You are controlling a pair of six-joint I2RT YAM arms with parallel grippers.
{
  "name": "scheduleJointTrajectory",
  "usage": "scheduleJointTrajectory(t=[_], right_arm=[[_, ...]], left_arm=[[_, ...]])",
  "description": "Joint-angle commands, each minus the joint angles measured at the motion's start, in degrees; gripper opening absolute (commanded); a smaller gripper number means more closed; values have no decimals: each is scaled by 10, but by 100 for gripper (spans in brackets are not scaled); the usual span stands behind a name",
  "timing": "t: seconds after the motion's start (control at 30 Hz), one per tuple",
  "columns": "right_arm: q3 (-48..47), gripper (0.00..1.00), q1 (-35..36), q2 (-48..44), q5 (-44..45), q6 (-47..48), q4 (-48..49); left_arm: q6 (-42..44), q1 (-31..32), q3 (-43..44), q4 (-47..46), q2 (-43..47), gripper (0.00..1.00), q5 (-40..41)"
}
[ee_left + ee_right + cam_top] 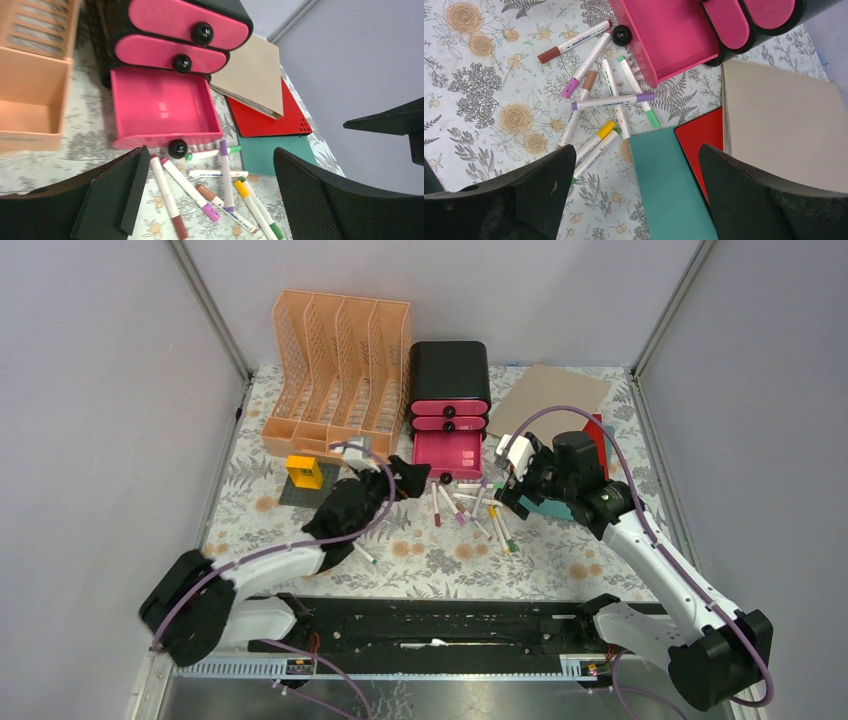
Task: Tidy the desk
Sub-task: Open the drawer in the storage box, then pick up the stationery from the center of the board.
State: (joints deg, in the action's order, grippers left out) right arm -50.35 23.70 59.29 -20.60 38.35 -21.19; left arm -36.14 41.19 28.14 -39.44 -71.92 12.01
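The desk (pixel 250 520), covered in floral cloth, carries several scattered markers (pixel 478 512) in front of the open pink bottom drawer (pixel 447 453). My left gripper (pixel 416 480) hovers just left of the markers. In the left wrist view it (pixel 210 195) is open and empty, with the markers (pixel 222 182) lying on the cloth between its fingers. My right gripper (pixel 506 490) is at the right of the pile, above a teal folder (pixel 669 190). In its wrist view the gripper (pixel 636 172) is open and holds nothing; the markers (pixel 599 102) lie beyond its left finger.
The black drawer box (pixel 449 380) with two shut pink drawers stands behind the markers, next to the orange file rack (pixel 340 365). A yellow block on a grey plate (pixel 304 475) sits left. Tan (pixel 552 395) and red (pixel 598 430) folders lie overlapped at the right.
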Motion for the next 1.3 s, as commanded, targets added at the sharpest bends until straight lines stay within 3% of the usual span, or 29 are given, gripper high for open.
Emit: scheduleJointTrajectory(t=[0.0,0.27,0.5,0.9,1.27], right_arm=[[1,100,-2,5,-12,7,6],[4,100,-4,14,-13,10,6],[5,100,-5,21,-13,11,6],[6,100,-9,28,-14,13,6],[6,100,-9,22,-17,13,6]], left_arm=[[69,0,-50,50,106,99,71],[31,-6,-135,170,303,99,164],[-23,-10,-169,226,380,99,129],[-115,-9,-128,371,367,99,39],[-254,-10,-38,579,258,99,105]])
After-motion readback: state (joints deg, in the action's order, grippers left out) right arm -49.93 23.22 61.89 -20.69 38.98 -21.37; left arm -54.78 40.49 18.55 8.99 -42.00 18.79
